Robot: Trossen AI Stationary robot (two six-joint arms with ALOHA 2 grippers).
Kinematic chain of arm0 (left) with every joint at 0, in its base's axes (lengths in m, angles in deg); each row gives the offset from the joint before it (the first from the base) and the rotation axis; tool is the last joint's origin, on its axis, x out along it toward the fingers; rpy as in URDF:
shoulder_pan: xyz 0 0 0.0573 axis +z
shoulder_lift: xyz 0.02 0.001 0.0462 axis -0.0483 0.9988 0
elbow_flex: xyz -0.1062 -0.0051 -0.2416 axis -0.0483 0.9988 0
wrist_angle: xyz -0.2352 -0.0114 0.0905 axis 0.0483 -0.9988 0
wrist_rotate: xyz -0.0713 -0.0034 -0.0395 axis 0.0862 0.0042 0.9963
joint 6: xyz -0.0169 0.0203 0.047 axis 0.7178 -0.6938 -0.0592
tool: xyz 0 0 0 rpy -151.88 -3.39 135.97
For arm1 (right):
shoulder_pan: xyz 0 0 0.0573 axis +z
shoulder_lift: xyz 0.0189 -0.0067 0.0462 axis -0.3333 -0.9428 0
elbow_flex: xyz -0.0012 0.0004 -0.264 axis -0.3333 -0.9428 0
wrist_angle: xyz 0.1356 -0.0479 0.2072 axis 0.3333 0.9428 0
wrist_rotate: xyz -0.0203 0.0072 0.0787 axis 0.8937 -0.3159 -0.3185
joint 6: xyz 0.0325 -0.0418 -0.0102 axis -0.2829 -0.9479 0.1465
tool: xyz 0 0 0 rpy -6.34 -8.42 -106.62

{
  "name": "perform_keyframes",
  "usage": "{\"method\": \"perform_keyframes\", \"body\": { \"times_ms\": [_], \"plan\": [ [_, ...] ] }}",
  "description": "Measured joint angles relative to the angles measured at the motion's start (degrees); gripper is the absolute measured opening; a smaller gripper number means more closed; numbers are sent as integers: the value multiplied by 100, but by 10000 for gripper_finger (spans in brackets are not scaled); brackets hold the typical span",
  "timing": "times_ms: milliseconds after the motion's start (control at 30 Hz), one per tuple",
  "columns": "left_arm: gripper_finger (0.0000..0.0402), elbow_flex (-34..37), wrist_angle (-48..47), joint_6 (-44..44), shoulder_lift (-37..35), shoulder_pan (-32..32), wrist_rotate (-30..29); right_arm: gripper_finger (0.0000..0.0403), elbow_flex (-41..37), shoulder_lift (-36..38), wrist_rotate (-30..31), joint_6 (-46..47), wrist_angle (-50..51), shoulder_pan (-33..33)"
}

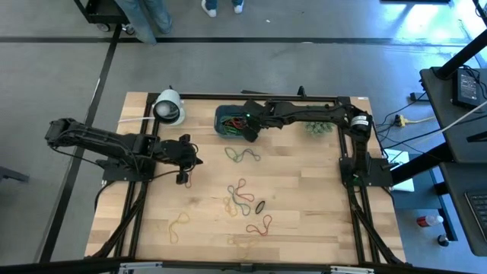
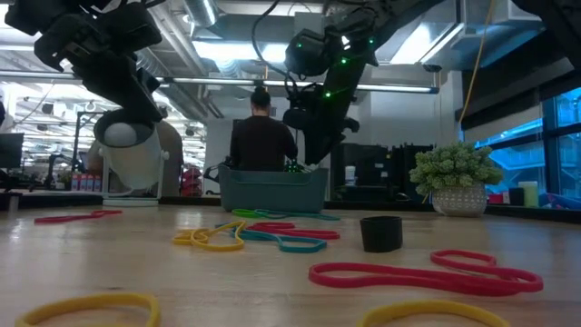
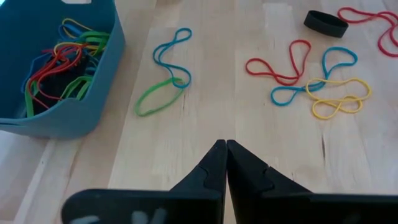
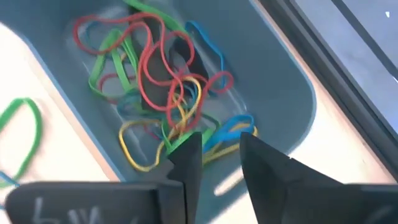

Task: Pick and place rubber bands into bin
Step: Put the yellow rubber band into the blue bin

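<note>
Over the bin (image 1: pixel 230 122) at the bench's (image 1: pixel 304 205) 12 o'clock, my right gripper (image 4: pixel 214 155) parts above piled rubber bands (image 4: pixel 155 81); I move it toward the bench's middle. The left gripper (image 3: pixel 225 163), fingers together, waits at 9 o'clock.

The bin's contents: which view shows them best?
The right wrist view: it looks straight down into the bin at its tangled rubber bands. The left wrist view shows them partly, at an angle. The high view has the right gripper over the bin; the low view shows only its outer wall.
</note>
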Motion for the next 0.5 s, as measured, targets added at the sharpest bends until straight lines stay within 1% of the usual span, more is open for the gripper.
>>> {"method": "perform_keyframes", "body": {
  "times_ms": [100, 200, 267, 333, 433, 500],
  "plan": [
    [8, 0, 44, -45, 0, 2, -26, 112, 0, 155, 52, -145, 242, 109],
    [7, 0, 37, -514, 0, -1, -40, 100, 0, 418, 296, -117, 574, 332],
    [3, 0, 39, -651, 0, -58, -32, 89, 0, 616, 449, -37, 839, 551],
    [2, 0, 22, -555, 0, -196, -41, 76, 0, 790, 573, 152, 1145, 830],
    [3, -4, -200, -225, 0, -516, -231, 56, 2, 897, 848, 536, 1679, 1400],
    [2, -4, -396, 118, 6, -810, -374, 43, -19, 907, 1212, 867, 2022, 1813]
  ]
}}
